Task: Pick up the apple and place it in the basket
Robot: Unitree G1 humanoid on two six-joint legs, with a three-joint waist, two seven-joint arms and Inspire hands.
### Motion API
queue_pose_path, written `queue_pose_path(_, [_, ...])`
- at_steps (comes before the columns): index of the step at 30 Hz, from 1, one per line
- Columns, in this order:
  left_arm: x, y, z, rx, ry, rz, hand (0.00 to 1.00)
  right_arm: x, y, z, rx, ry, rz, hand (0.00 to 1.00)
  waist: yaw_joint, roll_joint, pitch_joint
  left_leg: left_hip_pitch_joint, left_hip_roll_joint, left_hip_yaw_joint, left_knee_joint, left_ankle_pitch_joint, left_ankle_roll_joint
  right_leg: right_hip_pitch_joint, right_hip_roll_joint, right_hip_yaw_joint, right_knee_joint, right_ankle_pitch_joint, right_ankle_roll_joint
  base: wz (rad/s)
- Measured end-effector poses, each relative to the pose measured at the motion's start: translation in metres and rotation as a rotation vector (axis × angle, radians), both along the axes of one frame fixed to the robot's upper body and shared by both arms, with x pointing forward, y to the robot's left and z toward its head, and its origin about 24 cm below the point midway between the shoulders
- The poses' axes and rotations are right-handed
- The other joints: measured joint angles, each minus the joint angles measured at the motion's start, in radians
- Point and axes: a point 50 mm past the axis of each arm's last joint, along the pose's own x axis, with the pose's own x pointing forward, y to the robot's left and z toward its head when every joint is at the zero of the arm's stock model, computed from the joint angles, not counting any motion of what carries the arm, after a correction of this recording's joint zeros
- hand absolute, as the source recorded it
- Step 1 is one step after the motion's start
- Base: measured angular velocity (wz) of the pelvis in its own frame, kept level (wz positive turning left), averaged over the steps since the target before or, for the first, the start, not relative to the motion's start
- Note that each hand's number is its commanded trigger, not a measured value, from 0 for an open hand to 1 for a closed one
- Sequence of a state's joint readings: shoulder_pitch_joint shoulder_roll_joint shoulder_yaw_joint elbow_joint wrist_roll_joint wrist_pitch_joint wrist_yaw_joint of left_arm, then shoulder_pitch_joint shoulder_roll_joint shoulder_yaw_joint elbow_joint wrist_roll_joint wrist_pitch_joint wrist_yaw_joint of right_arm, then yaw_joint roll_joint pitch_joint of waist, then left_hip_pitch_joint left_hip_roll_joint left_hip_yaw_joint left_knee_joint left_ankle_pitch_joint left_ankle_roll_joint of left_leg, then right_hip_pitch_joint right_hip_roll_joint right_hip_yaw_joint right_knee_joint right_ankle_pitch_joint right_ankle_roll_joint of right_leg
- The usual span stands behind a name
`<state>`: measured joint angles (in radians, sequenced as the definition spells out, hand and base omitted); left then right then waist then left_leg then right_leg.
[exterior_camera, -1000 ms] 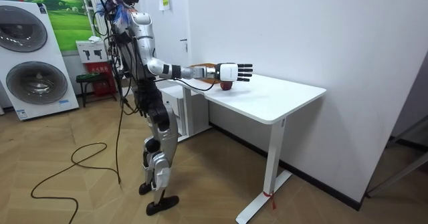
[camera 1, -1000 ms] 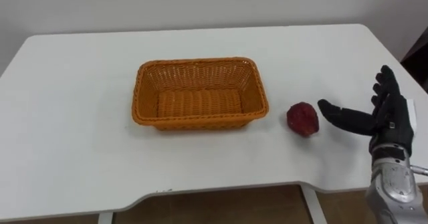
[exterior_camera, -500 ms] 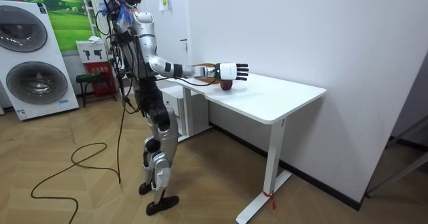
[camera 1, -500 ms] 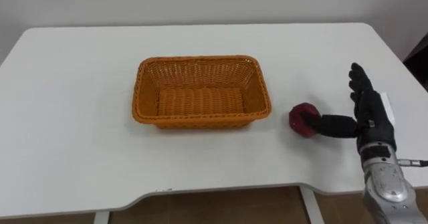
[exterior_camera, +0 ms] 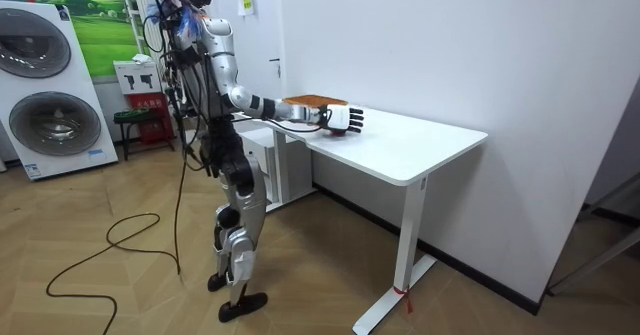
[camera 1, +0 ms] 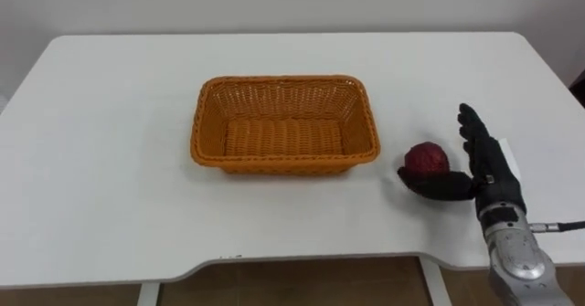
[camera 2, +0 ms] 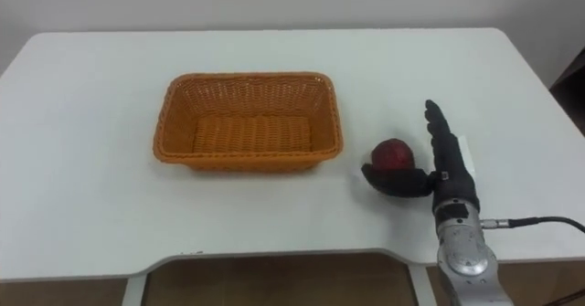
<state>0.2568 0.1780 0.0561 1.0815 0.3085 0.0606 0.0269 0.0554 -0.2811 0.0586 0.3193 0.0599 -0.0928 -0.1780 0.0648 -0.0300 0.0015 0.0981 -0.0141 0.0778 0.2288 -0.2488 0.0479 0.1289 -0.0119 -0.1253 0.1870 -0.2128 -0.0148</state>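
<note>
A dark red apple [camera 1: 426, 156] lies on the white table [camera 1: 110, 160], just right of the orange wicker basket [camera 1: 283, 80], which is empty. My right hand [camera 1: 489, 164] comes in from the lower right and stands edge-on against the apple's right side. Its fingers [camera 1: 471, 125] are straight and point away from me, and its thumb [camera 1: 430, 186] reaches along the apple's near side. The apple rests on the table. In the room view the right hand [exterior_camera: 345, 120] is stretched out over the table beside the basket [exterior_camera: 315, 101].
I stand at the table's long side. The table's front edge [camera 1: 274, 262] runs close below the basket and the apple. A wall stands behind the table. Washing machines [exterior_camera: 50, 85] stand far off at the room view's left.
My right hand has come down and leftward from about a hand's width right of the apple until it lies against it, thumb along its near side. The view has shifted slightly.
</note>
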Motion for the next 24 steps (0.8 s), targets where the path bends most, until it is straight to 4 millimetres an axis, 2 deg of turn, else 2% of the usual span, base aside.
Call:
queue_pose_path(5, [0.0,0.0,0.0,0.0,-0.001,0.0,0.0,-0.001,0.001,-0.003,-0.046,0.023,0.04,0.0,-0.001,-0.002,0.0014,0.001,0.0,0.0,0.002,0.0,0.0,0.004,-0.001,0.0,0.0,0.0,0.0,0.0])
queue_pose_path(8, [0.001,0.001,0.0,0.0,-0.004,-0.001,0.0,-0.001,0.001,-0.003,-0.056,0.026,0.048,0.0,-0.001,-0.008,0.0063,0.001,0.0,-0.002,0.002,0.0,0.0,0.01,-0.001,-0.004,-0.001,0.0,0.0,0.01])
queue_pose_path(9, [0.002,0.001,0.0,0.0,-0.004,-0.001,0.0,-0.001,0.001,-0.003,-0.057,0.026,0.048,0.13,-0.001,-0.011,0.0061,0.002,0.0,-0.003,0.001,0.0,0.0,0.011,-0.001,-0.005,-0.001,0.0,0.0,0.04])
queue_pose_path(10, [0.002,0.001,0.0,-0.001,-0.006,-0.002,0.0,-0.001,0.001,-0.003,-0.057,0.026,0.048,0.52,-0.001,-0.013,0.0061,0.002,0.0,-0.003,0.001,0.0,0.0,0.011,-0.002,-0.005,-0.001,0.0,0.0,0.0])
queue_pose_path(11, [0.003,0.0,0.0,-0.004,-0.005,-0.001,0.0,-0.001,0.001,-0.003,-0.06,0.026,0.05,0.63,-0.003,-0.014,0.0064,0.001,0.0,-0.003,0.001,0.0,0.0,0.011,-0.003,-0.01,-0.001,0.0,0.0,0.03])
queue_pose_path(12, [0.002,0.0,0.0,-0.01,-0.004,0.0,0.0,-0.001,0.001,-0.003,-0.068,0.03,0.052,1.0,-0.005,-0.015,0.0062,0.001,0.0,-0.005,0.002,0.0,0.0,0.013,-0.003,-0.014,-0.001,0.0,0.001,0.05])
queue_pose_path(15, [0.001,0.0,0.0,-0.014,-0.002,0.004,0.0,-0.005,-0.003,-0.011,-0.095,0.064,0.048,1.0,-0.006,-0.018,0.0049,0.001,-0.002,-0.011,0.005,0.0,0.0,0.017,-0.004,-0.017,-0.001,0.0,0.001,0.07])
queue_pose_path(20, [-0.004,0.0,-0.001,-0.02,0.017,0.014,0.0,0.001,-0.012,-0.011,-0.152,0.067,0.024,1.0,-0.014,-0.018,0.0068,0.011,-0.002,-0.018,0.006,0.0,0.0,0.031,-0.004,-0.028,-0.004,0.0,0.001,0.04])
queue_pose_path(24, [-0.005,0.0,-0.002,-0.02,0.028,0.012,0.0,0.002,-0.018,-0.013,-0.177,0.084,0.015,1.0,-0.009,-0.022,0.0038,0.018,-0.002,-0.024,-0.005,0.0,0.0,0.038,-0.003,-0.03,-0.003,0.0,0.001,0.03])
